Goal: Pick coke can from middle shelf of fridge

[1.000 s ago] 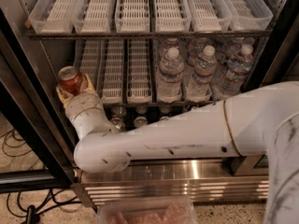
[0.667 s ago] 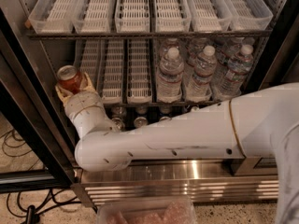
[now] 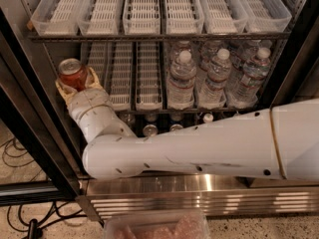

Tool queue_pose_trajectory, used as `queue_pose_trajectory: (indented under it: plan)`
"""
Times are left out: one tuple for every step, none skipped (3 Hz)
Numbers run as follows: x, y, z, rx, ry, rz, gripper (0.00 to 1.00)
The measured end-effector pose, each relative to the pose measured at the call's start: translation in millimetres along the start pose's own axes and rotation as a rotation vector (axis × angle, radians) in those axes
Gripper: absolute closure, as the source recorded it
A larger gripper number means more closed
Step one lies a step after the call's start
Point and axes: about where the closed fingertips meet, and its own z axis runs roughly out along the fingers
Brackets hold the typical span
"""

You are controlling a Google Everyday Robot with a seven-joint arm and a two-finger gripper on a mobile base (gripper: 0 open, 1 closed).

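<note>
Though label unreadable, pincer [image 3: 76,81] clamped around red coke can [image 3: 72,70] at left of middle shelf [image 3: 148,91].

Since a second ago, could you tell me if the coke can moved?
Yes, slightly: the coke can, held by the gripper at the middle shelf's left end, has risen toward the upper rail.

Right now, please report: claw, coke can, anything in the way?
Claw shut on coke can, left end of middle shelf. Water bottles apart, right. Fridge frame close left.
</note>
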Motion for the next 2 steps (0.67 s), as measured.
queue_pose_trajectory:
  plan:
    - [-10.7,-8.8,-12.0,-0.014,0.018,0.02,1.0]
    - [-18.2,-28.3,-33.0,-0.047,0.065,0.051,1.0]
